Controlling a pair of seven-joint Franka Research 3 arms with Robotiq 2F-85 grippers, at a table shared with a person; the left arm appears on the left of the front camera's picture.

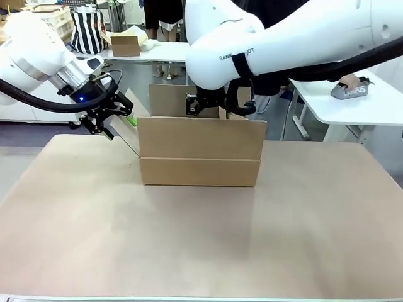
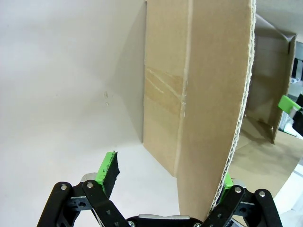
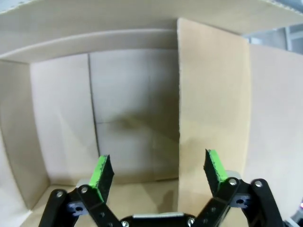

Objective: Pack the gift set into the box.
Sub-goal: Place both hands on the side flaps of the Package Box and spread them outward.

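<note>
Box [image 1: 199,160] of plain brown cardboard sits in the middle of our worktop [image 1: 189,245], which is flat, smooth and light brown. Its flaps are open. The near one stands straight up, and the left flap [image 2: 208,94] leans out to the side. Our left fingers [image 2: 108,171] are spread wide with that flap between them. The flap's cut edge shows little wavy ridges and runs just beside one green pad. The fingers are not squeezing it. A strip of shiny clear tape [image 2: 163,87] crosses the cardboard. Our right fingers [image 3: 100,172] hang over the box between the raised flaps. They are spread apart, hold nothing, and point into the box, where the cardboard looks dull and creased.
</note>
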